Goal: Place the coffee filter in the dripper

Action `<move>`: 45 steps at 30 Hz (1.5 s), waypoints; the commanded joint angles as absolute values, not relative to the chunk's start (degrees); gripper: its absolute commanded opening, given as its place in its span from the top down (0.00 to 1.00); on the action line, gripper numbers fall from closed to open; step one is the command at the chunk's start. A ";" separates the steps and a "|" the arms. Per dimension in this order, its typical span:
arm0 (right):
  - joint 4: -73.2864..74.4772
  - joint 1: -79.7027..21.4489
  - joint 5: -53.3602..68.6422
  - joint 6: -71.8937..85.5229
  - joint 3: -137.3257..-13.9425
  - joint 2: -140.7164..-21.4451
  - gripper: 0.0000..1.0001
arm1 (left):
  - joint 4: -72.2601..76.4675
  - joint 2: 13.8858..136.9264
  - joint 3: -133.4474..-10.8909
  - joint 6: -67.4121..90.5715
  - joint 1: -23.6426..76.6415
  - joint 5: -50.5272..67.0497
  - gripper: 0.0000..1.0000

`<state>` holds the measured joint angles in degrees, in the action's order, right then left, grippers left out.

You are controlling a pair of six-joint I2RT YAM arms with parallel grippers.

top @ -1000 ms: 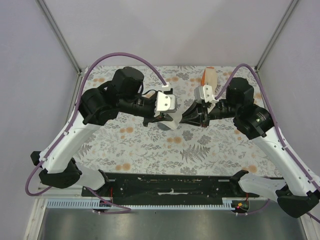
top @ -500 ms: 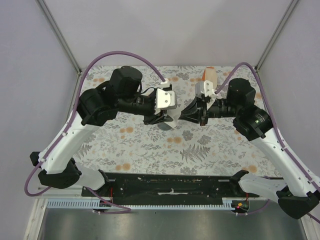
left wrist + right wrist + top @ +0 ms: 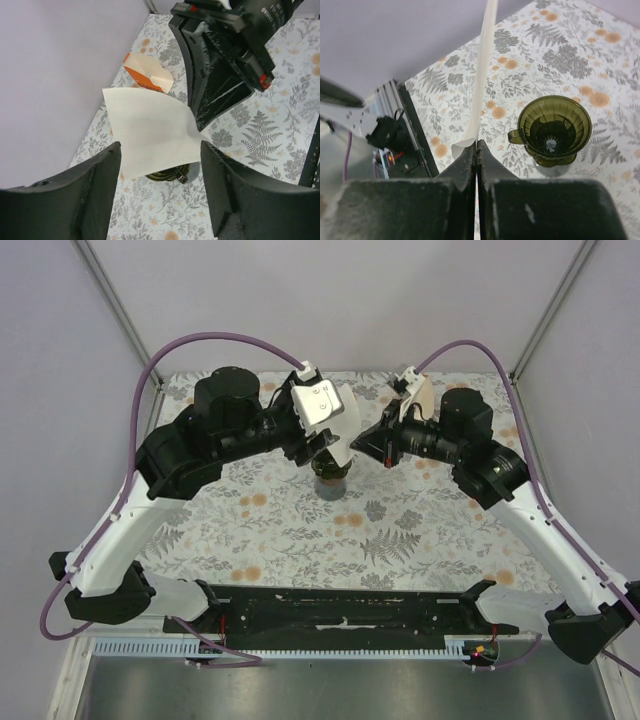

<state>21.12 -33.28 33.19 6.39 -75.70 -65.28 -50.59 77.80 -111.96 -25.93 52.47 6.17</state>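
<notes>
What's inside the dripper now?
Nothing: the dripper shows only bare ribs. The coffee filter hangs outside, pinched by the right gripper, and hides most of it from the left wrist.

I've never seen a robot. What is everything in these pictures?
coffee filter: one, white paper, held in the air close to the dripper.
dripper: one, dark olive green, upright on a clear glass container on the table, empty.
filter pack: one, white and orange, far side of the table.
table: one, grey and orange floral cover.
cables: two, purple, one looping along each arm.
left arm: one, black and white, jaws open near the filter.
right arm: one, black and white, jaws shut on the filter's edge.
</notes>
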 commanded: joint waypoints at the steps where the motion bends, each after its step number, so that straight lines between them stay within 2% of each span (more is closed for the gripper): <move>1: 18.02 -33.40 19.70 24.41 -79.01 -67.58 1.00 | -46.23 76.46 -109.69 -23.47 52.65 3.07 0.37; 3: 17.84 -34.36 15.84 27.59 -79.63 -68.29 1.00 | -46.40 76.38 -108.29 -22.33 52.65 3.95 0.41; 11: 17.75 -39.72 7.48 27.77 -80.95 -69.17 1.00 | -46.93 79.27 -106.78 -21.18 53.00 -2.10 0.39; 21: 17.75 -40.96 7.12 27.42 -81.65 -70.22 1.00 | -47.72 81.39 -107.84 -21.44 53.79 -4.66 0.44; 26: 17.67 -41.13 8.70 27.33 -82.44 -71.36 1.00 | -47.72 82.18 -108.54 -21.53 53.79 -6.85 0.52; 33: 17.32 -41.40 8.35 27.42 -83.06 -71.63 1.00 | -49.31 83.14 -108.46 -20.57 53.88 -8.08 0.57; 34: 17.23 -41.40 8.09 27.25 -83.06 -71.54 1.00 | -49.31 83.06 -108.37 -20.57 53.88 -8.52 0.59; 36: 17.31 -41.40 8.00 27.07 -83.14 -71.63 1.00 | -49.31 83.23 -108.37 -20.65 53.88 -9.84 0.72; 39: 17.31 -41.31 7.74 26.89 -82.79 -71.54 1.00 | -49.13 83.14 -108.28 -20.57 53.88 -11.07 0.97; 45: 17.14 -39.38 3.78 26.89 -79.11 -70.23 1.00 | -45.27 82.00 -107.66 -23.63 53.88 -21.25 0.98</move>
